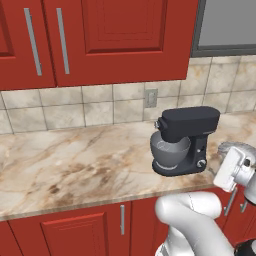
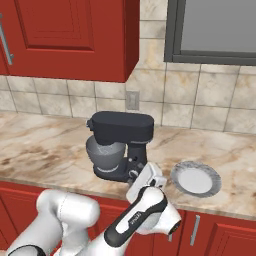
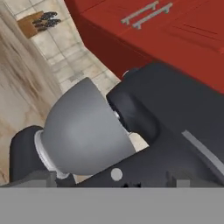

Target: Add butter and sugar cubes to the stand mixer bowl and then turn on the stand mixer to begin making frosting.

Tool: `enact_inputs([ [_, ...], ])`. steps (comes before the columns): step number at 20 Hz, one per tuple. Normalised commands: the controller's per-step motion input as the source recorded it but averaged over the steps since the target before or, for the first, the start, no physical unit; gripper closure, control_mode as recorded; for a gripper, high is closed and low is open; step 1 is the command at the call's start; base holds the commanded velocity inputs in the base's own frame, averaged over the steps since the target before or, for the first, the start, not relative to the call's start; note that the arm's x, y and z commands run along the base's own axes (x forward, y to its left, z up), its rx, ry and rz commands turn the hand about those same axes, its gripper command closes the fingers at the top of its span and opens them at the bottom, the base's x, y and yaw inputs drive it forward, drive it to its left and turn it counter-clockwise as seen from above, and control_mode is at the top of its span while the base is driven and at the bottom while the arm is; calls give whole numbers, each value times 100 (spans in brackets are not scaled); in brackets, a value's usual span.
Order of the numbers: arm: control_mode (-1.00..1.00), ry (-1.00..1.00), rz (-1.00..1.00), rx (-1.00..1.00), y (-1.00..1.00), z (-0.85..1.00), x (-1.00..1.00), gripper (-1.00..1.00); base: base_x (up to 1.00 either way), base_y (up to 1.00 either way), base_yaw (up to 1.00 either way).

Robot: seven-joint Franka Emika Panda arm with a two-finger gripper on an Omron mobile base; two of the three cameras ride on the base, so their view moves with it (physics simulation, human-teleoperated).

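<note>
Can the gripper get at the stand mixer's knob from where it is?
Probably yes. The open gripper sits close beside the stand mixer, and nothing stands between it and the knob.

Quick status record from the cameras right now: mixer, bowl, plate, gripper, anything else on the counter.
stand mixer: on the counter by the wall, head down over the bowl
stand mixer bowl: seated on the mixer base
plate: flat on the counter, beside the mixer on the window side
gripper: open, close to the mixer's knob side, holding nothing
knife block: far along the counter
</note>
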Motion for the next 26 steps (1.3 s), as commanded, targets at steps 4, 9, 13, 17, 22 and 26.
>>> enact_inputs([
  [4, -100, 21, -12, -18, 5, 0, -3, -100, 0, 0, 0],
  [9, -100, 9, -8, -4, 24, 0, 1, -100, 0, 0, 0],
  [13, -100, 1, -9, 0, 6, 0, 0, -100, 0, 0, 0],
  [17, -100, 0, -10, 0, -1, -3, 9, -100, 0, 0, 0],
  [22, -100, 0, -8, 1, -17, -4, 14, -100, 0, 0, 0],
  [26, -100, 0, -5, 3, -41, -18, 8, -100, 0, 0, 0],
])
